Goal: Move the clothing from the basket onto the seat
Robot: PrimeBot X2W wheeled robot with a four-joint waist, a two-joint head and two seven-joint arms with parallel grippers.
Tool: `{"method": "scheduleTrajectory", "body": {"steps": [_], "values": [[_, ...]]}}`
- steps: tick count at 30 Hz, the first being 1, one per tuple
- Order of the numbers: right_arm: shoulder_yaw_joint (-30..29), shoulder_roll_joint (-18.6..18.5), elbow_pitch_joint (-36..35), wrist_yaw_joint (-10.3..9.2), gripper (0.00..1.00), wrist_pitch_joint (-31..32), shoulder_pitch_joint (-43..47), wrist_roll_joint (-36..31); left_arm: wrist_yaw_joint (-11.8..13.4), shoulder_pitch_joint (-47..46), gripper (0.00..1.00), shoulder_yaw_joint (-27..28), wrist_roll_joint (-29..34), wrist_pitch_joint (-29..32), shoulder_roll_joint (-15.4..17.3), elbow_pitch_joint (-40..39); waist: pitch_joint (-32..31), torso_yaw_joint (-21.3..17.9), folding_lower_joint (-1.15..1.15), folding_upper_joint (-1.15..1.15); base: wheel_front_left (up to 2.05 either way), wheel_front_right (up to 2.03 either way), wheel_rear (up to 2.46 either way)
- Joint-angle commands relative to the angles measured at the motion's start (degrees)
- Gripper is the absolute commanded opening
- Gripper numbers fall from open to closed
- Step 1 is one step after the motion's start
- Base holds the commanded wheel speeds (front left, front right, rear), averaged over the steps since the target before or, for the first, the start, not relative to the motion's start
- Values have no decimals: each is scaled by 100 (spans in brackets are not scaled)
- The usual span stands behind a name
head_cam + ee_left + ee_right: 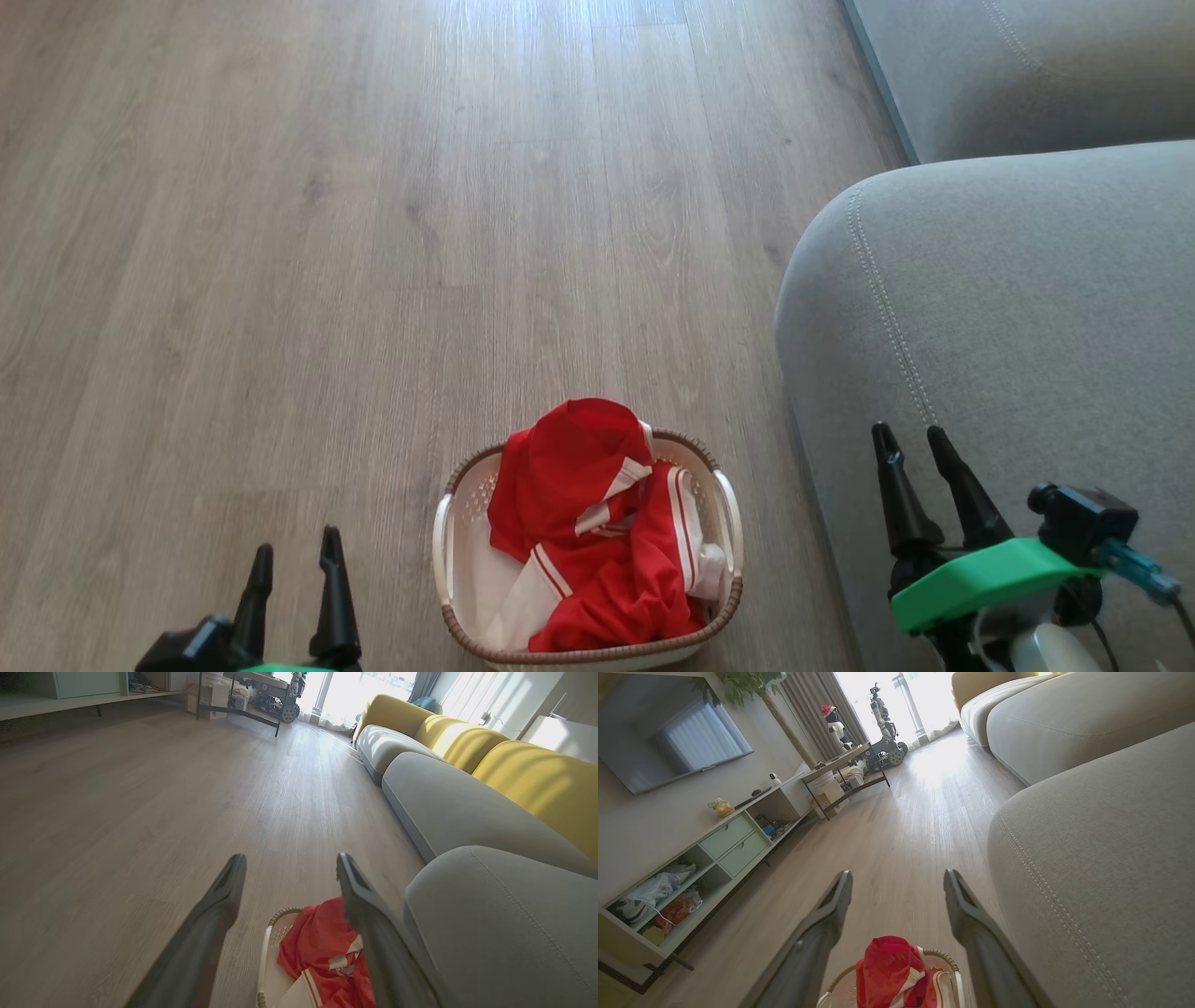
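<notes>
Nothing was grabbed yet: the clothing (597, 523) was piled in the basket (444, 546) beside the seat (1027, 327), left gripper (297, 543) and right gripper (907, 431) were held wide and empty, so a reach down was likely needed.

Grey-brown wood-look plank floor (373, 280) runs the length of the room; a long low cabinet (733, 844) with pale green drawers and open shelves stands against a pale wall (635, 821); above the cabinet hangs a dark television (668, 732); beyond the cabinet's far end stand a black-framed table (845, 765) and a leafy plant (742, 683); past those, grey curtains (803, 700) edge a bright window (924, 695) throwing glare across the boards.
</notes>
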Motion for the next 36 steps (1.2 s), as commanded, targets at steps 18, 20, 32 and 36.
{"method": "scheduleTrajectory", "body": {"steps": [18,20,32,36], "values": [[-128,253,-60,-1,100,-99,-17,-1617,70,31,100,-4,1227,-392,77,-21,-80,25,0,0,0,0,0],[-142,279,-45,-1,100,-102,-5,-1783,71,41,100,-6,1290,-426,74,1,-92,29,0,0,0,0,0],[-190,382,19,-1,100,-114,34,-2446,115,85,100,-57,1730,-560,66,107,-125,35,0,0,0,0,0],[-186,382,18,-1,100,-114,32,-2448,112,78,100,-46,1716,-560,64,127,-112,32,0,0,0,0,0]]}}
